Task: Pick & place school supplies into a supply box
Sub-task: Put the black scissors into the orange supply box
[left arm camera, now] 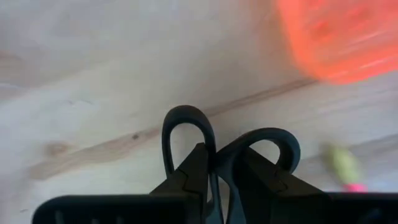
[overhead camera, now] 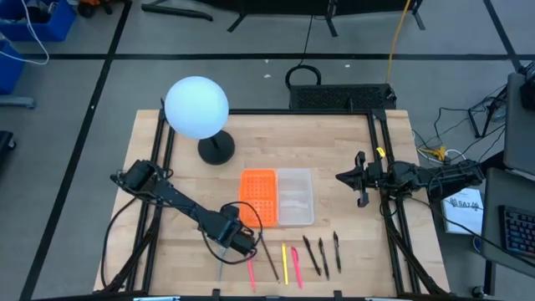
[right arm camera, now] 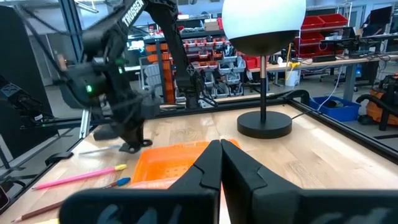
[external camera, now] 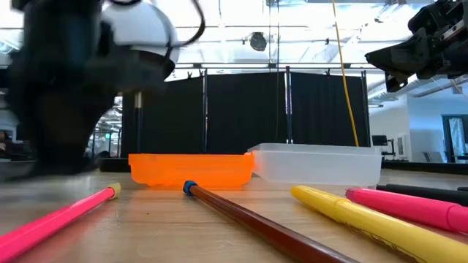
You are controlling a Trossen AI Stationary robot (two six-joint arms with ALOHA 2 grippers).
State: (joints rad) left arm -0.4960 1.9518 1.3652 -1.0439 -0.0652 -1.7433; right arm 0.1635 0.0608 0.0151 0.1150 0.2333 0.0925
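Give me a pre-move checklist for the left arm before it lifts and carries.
1. Left gripper jaws closed on the scissors handles: ok.
2. Scissors off the table: cannot tell.
3. Supply box open, orange lid flat beside it: ok.
4. Right gripper out of the path, shut, near the table's right edge: ok.
5. Lamp clear of the path, behind the box: ok.
6. Pens boxed: not ok, they lie in front of the box.

Orange gridded lid (overhead camera: 257, 198) w/ clear box (overhead camera: 295, 197); pink (overhead camera: 251, 272), yellow (overhead camera: 284, 263), brown (overhead camera: 271, 261), black pens (overhead camera: 337, 250); black scissor handles (left arm camera: 227, 152); white lamp globe (overhead camera: 196, 106).
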